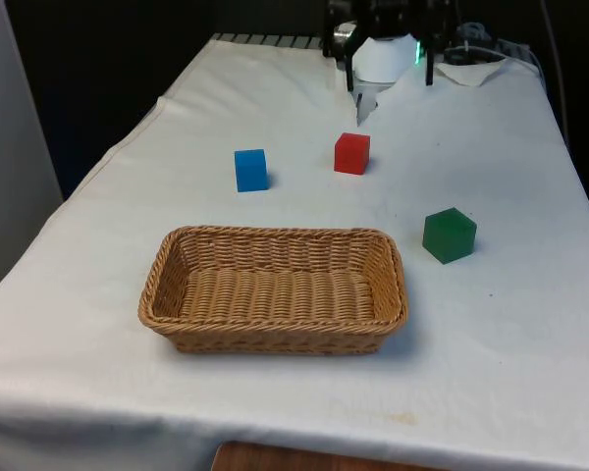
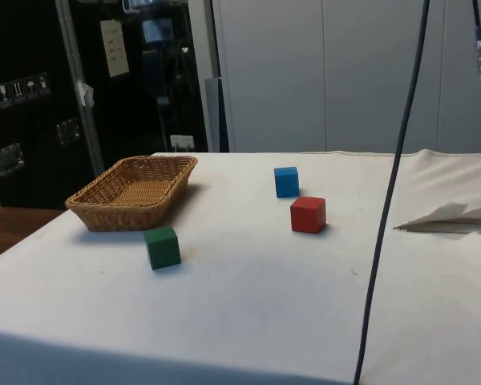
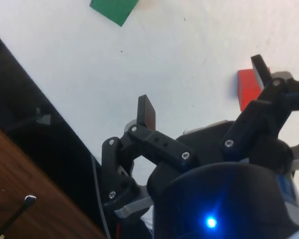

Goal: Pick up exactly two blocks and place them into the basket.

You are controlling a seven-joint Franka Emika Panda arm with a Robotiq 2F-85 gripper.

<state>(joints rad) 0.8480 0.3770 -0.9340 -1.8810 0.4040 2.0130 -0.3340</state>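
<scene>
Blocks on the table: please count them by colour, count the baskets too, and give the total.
Blue block: 1
Red block: 1
Green block: 1
Basket: 1, with nothing inside
Total: 4 things, 3 of them blocks

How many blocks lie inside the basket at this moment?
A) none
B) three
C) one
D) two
A: the basket holds nothing, and the blue block, the red block and the green block all sit on the white cloth outside it.
</scene>
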